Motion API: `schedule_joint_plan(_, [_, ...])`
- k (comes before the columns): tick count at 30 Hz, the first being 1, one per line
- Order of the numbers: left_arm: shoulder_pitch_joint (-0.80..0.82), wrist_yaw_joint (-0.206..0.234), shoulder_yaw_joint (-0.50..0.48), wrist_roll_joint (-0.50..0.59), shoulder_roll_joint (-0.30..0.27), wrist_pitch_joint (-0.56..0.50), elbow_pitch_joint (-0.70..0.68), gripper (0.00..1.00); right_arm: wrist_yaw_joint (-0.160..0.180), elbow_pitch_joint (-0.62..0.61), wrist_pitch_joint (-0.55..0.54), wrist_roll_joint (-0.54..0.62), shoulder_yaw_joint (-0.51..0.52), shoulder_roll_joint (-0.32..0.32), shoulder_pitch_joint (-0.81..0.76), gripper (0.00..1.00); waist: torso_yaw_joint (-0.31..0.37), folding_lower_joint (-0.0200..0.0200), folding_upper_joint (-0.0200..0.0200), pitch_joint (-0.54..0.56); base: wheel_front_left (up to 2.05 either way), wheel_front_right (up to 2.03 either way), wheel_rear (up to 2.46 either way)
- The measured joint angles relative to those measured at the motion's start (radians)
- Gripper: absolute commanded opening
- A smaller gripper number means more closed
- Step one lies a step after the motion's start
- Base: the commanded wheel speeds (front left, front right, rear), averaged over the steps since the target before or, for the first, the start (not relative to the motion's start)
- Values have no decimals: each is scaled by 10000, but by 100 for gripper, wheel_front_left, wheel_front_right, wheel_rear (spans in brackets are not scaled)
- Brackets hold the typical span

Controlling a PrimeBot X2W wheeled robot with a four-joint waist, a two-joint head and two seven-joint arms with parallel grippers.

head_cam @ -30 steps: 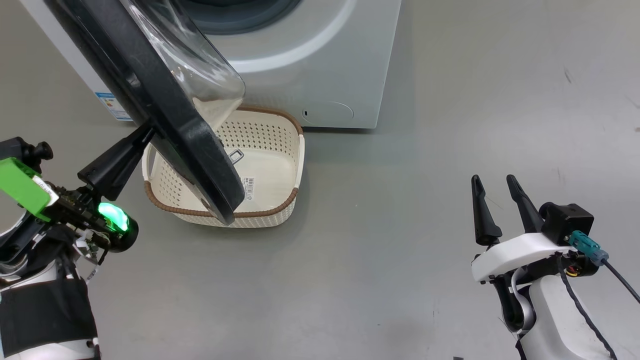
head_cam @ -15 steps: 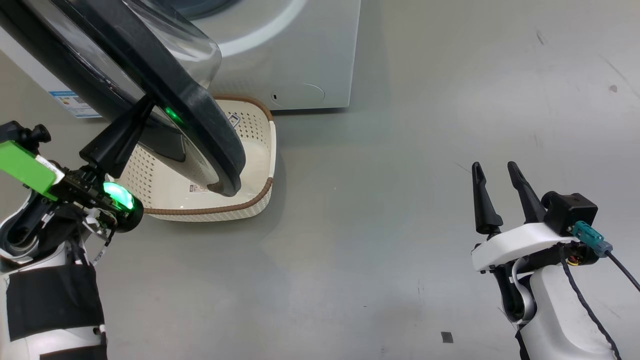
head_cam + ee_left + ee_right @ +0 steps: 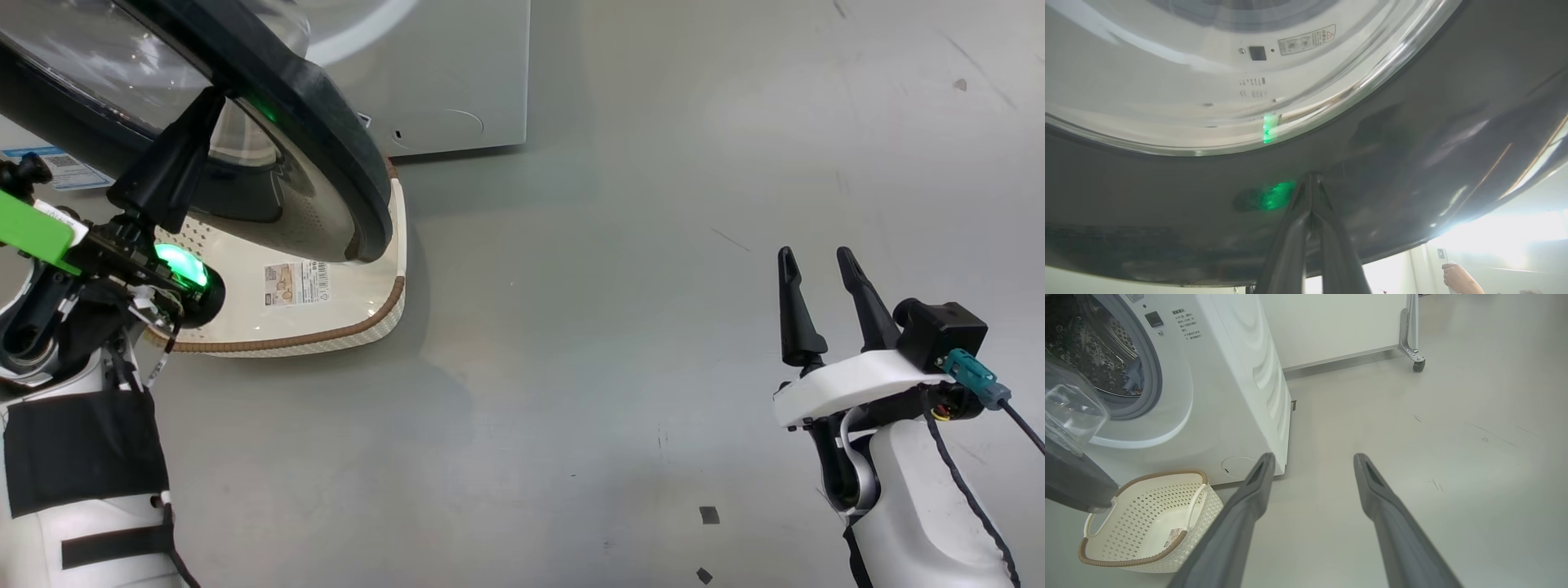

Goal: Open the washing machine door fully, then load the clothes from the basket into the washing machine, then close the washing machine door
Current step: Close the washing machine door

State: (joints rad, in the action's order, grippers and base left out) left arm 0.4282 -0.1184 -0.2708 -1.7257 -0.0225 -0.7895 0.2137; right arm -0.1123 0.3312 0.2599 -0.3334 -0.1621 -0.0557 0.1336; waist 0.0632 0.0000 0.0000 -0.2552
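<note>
Black-rimmed washing machine door [image 3: 322,102] meets the closed left pincer [image 3: 1310,179]; right pincer [image 3: 814,257] spread wide; one basket [image 3: 1208,506].

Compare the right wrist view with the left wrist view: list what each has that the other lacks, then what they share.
Right wrist view: the right gripper with fingers open, the basket with no garments, blue clothes in the drum, a castor.
Left wrist view: the left gripper with fingers shut, tips at the black rim of the washing machine door, a green glow there, a person's hand.
Shared: the door and the washing machine, its white front with the dark latch square.
</note>
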Motion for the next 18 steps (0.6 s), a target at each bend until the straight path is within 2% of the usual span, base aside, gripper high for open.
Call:
schedule_joint_plan(8, [282, 0, 224, 65, 6, 353, 111, 0, 6, -84, 0, -2, 203, 15, 70, 100, 173, 0, 0, -186, 0, 0, 0])
schedule_joint_plan(18, [252, 0, 282, 75, 19, 819, 355, 0, 8, -38, 0, -4, 324, 23, 64, 100, -40, 0, 0, 220, 0, 0, 0])
